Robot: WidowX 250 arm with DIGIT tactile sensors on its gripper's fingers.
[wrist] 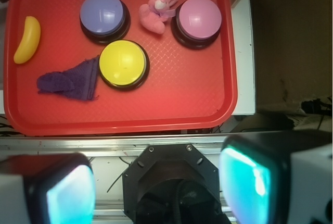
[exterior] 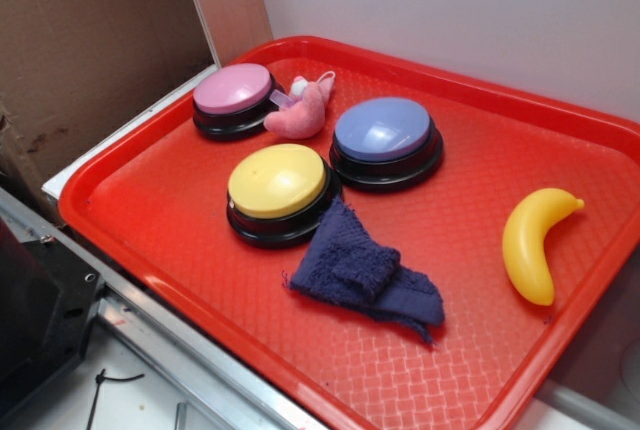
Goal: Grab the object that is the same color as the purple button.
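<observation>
A small dark navy-purple fuzzy rag (exterior: 365, 272) (wrist: 70, 82) lies crumpled on the red tray (exterior: 470, 350) (wrist: 171, 104), touching the yellow button (exterior: 277, 180) (wrist: 123, 63). The purple button (exterior: 383, 129) (wrist: 103, 11), periwinkle dome on a black base, stands behind the rag. My gripper (wrist: 158, 187) hangs high above the robot's black base, well off the tray's near edge. Its two teal-padded fingers (wrist: 70, 193) stand wide apart with nothing between them. The gripper does not appear in the exterior view.
A pink button (exterior: 233, 88) (wrist: 199, 17), a pink plush toy (exterior: 303, 110) (wrist: 157, 11) and a yellow plastic banana (exterior: 532, 240) (wrist: 27, 39) share the tray. A metal rail (wrist: 130, 140) runs along the tray's near edge. A cardboard panel (exterior: 90, 40) stands at the left.
</observation>
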